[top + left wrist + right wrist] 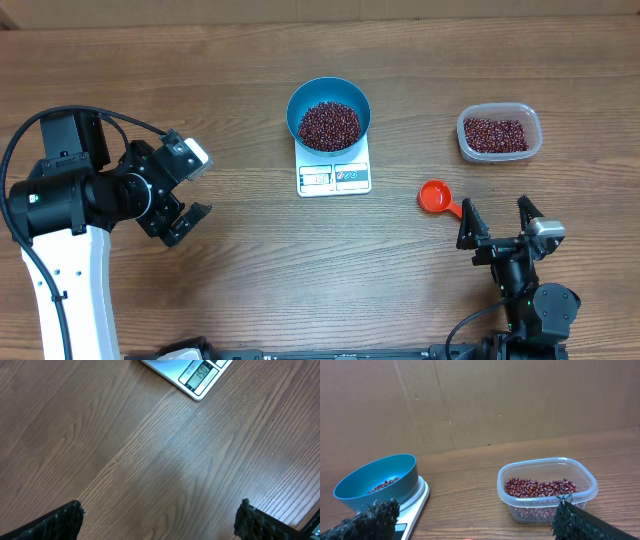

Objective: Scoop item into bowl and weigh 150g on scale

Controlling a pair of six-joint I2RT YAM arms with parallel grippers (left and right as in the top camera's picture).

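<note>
Beans [329, 124]: a loose maroon heap of tiny, glossy red-brown grains. They cover the bottom of the bowl, upper centre of the overhead frame.
Bowl [296, 108]: round, deep and bright blue, standing upright on the scale. It covers the scale's upper part. In the right wrist view it is at the lower left, with only a few beans showing over its rim.
Scale [334, 178]: flat, white and rectangular, at the centre of the overhead frame. The edge with the panel and buttons faces the bottom of the frame.
Display [202, 372]: a grey window at the top of the left wrist view; it reads 150.
Second heap [496, 135]: the same dark beans in a shallow layer inside the tub.
Tub [535, 120]: clear plastic with rounded corners, upper right of the overhead frame, well apart from the scale.
Scoop [437, 197]: small and red, lying on the table [300, 290] right of centre, between the scale and the tub and just left of the right gripper.
Left gripper [192, 187]: released, jaws spread wide and holding nothing, at the left of the frame over bare wood.
Right gripper [496, 216]: released, jaws wide apart and empty, at the lower right.
Cardboard wall [470, 400]: brown, standing behind the table.
</note>
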